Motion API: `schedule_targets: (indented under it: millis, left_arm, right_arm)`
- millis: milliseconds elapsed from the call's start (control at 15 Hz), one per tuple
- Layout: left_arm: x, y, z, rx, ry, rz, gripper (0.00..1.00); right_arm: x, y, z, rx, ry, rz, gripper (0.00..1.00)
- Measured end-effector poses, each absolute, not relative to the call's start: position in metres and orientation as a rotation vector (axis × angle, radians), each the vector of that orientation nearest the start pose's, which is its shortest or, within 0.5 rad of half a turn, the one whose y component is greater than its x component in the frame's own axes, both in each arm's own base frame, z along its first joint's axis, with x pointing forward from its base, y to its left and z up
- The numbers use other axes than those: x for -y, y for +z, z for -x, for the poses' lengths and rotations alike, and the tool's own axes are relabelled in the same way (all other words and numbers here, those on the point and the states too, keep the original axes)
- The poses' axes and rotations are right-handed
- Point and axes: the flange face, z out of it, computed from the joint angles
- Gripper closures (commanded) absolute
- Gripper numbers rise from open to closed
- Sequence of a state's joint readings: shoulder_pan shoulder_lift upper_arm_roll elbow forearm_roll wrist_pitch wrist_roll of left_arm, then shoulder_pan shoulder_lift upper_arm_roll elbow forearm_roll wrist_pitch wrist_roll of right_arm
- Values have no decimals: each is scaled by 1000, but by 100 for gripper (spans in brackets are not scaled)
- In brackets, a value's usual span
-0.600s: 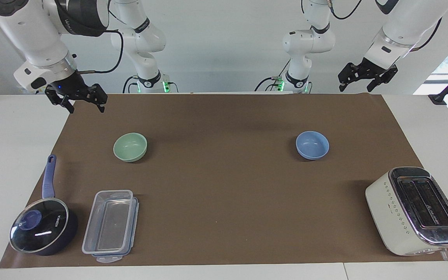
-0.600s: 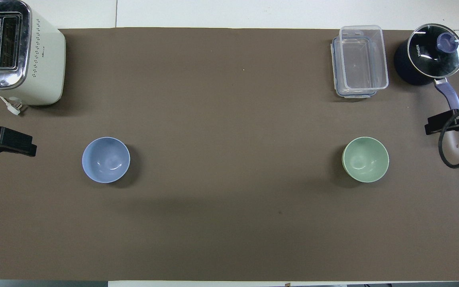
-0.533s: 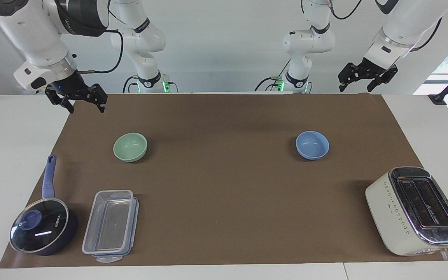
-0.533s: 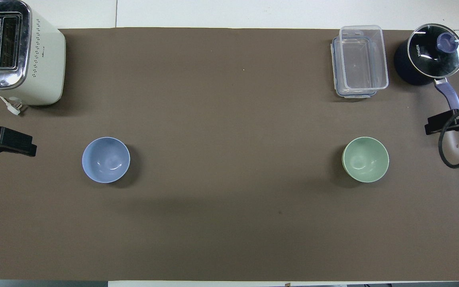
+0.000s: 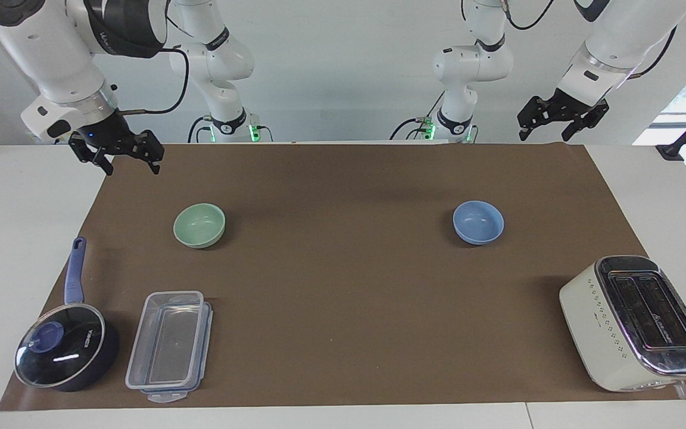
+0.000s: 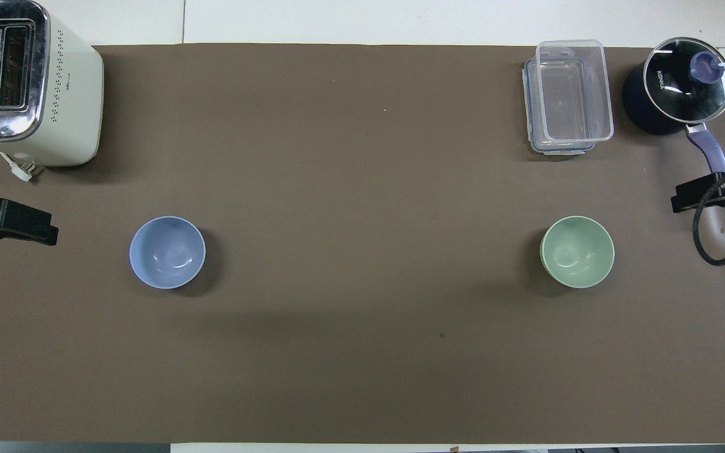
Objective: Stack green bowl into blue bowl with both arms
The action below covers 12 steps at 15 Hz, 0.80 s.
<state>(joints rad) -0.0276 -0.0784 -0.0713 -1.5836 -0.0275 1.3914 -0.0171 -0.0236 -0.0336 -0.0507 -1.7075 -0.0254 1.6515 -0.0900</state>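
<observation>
The green bowl (image 5: pixel 199 224) sits upright on the brown mat toward the right arm's end; it also shows in the overhead view (image 6: pixel 577 251). The blue bowl (image 5: pixel 478 221) sits upright toward the left arm's end, far apart from the green bowl and level with it; it shows in the overhead view too (image 6: pixel 167 252). My right gripper (image 5: pixel 131 162) hangs open and empty over the mat's edge at its own end, well clear of the green bowl. My left gripper (image 5: pixel 544 132) hangs open and empty over the mat's edge at its end, well clear of the blue bowl.
A dark blue saucepan with a glass lid (image 5: pixel 66 351) and a clear plastic box (image 5: pixel 169 345) stand farther from the robots than the green bowl. A white toaster (image 5: pixel 635 322) stands farther than the blue bowl. The brown mat (image 5: pixel 343 286) lies bare between the bowls.
</observation>
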Motion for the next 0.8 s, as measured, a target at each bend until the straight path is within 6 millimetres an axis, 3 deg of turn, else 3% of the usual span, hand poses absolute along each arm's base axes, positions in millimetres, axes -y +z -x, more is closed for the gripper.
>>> schedule_targets:
  millis: [267,400,800]
  left_arm:
    - [54,638,-513,-127,143,3153,0]
    - [50,616,-517,-113,140,3154,0]
    - [27,475,-528,-125,93,3159,0]
  right_arm:
    - [38,540,-541,38,-11,3144,0]
    - [34,508,-538,28,-12,3112,0]
    - [45,378,-533,105,-27,3069,0]
